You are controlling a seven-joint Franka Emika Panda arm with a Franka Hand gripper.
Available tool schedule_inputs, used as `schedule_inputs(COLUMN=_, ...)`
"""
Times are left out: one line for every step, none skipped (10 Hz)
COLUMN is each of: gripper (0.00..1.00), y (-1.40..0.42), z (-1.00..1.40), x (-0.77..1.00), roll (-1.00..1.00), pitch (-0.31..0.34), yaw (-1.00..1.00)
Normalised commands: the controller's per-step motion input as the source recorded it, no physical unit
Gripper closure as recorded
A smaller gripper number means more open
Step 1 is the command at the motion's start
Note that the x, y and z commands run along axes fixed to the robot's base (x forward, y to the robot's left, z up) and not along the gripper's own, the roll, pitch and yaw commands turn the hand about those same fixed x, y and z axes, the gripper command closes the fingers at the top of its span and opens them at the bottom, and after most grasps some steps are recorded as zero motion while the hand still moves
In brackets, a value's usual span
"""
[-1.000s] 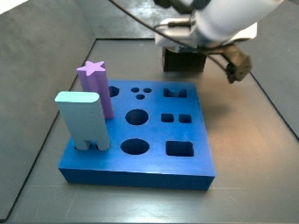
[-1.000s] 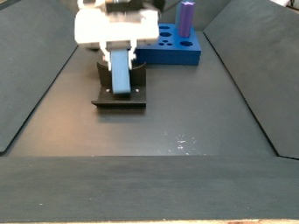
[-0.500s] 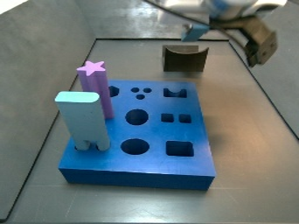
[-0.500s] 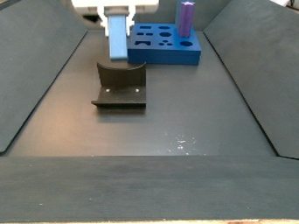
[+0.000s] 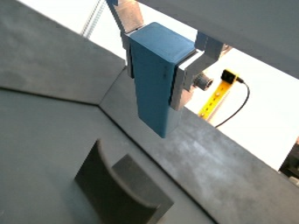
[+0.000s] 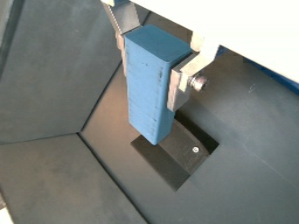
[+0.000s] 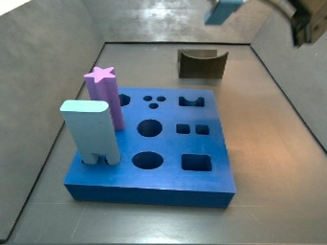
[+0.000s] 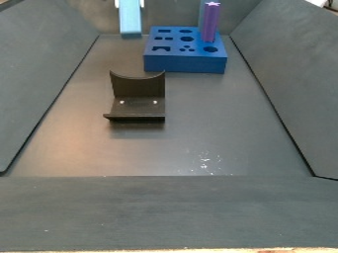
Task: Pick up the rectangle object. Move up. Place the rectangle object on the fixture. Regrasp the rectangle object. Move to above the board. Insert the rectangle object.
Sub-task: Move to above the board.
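Rectangle object clamped upright between hand fingers, high above fixture.

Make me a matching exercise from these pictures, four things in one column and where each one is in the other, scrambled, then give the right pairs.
Things:
1. rectangle object
2. fixture
3. purple star post
4. gripper

Places:
A. standing in the board
B. raised high, fingers on the slate-blue bar
C. empty on the floor
D. hanging clamped in the air

Pairs: 1-D, 2-C, 3-A, 4-B
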Motion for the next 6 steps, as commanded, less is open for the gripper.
schedule_inputs(gripper=1.00, y=-0.06, z=0.38, x=0.02, roll=-0.04, pitch=0.178, yaw=0.13)
schedule_inputs(gripper=1.00, y=-1.00, z=0.05, x=-0.98, roll=-1.00, pitch=-0.018, yaw=-0.10)
schedule_inputs(gripper=1.00, y=-1.00, z=0.00, x=-1.00, roll=-1.00, pitch=-0.039, yaw=-0.10)
schedule_inputs(gripper=1.00, y=-0.93, z=0.02, x=-1.00, roll=-1.00, pitch=-0.061, yaw=-0.09)
schedule_inputs(gripper=1.00, y=-0.87, z=0.02, x=-1.00, roll=-1.00, pitch=-0.060, yaw=-0.09)
schedule_inputs(gripper=1.00, y=-0.85, z=0.02, x=-1.00, roll=-1.00, pitch=-0.061, yaw=-0.08)
